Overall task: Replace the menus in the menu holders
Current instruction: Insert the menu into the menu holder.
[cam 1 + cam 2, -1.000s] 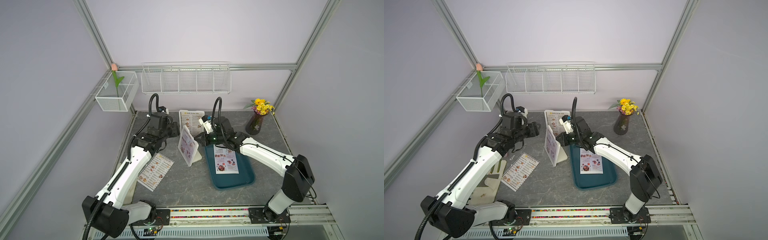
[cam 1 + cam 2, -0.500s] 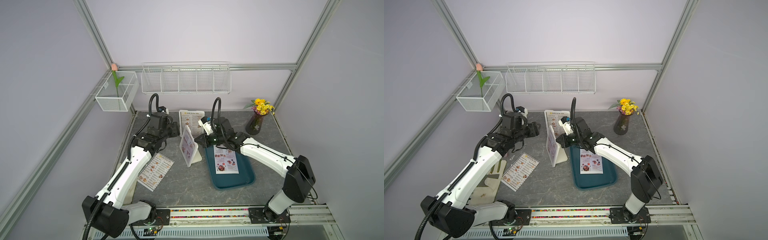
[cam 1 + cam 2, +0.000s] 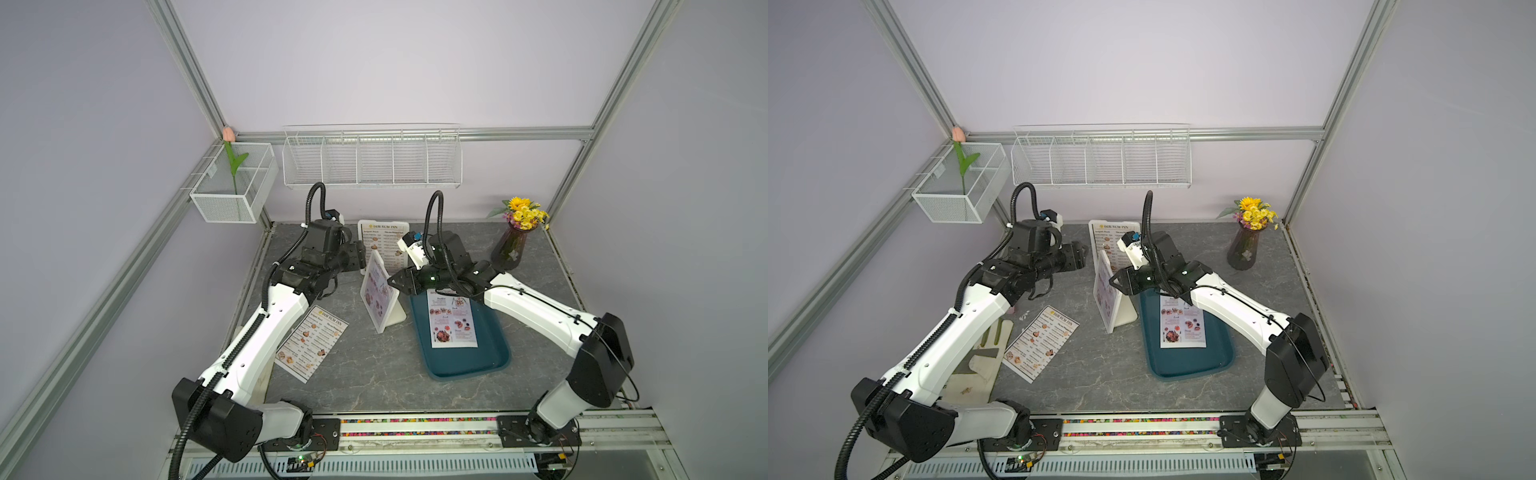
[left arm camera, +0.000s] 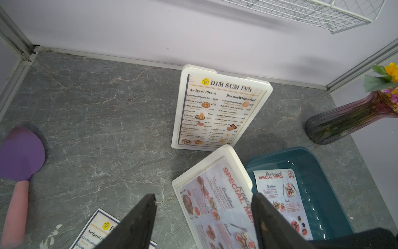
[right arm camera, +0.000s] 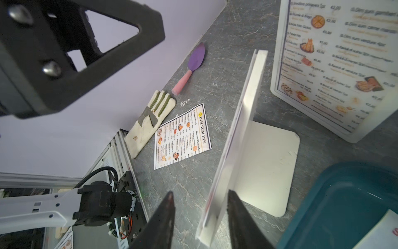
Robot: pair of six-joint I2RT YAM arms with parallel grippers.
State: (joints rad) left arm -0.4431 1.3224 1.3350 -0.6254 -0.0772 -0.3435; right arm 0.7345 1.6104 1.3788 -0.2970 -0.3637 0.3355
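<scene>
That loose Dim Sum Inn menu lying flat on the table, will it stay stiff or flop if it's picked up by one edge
Probably floppy: the loose menu looks like one thin paper sheet, so it would likely droop. It lies flat on the table, so getting under an edge may be tricky. Pushed, it would likely just slide.

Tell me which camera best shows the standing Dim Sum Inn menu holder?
The left wrist view: the Dim Sum Inn holder appears large and readable. Both top views show it small, partly behind the right arm; the right wrist view crops and blurs it.
</scene>
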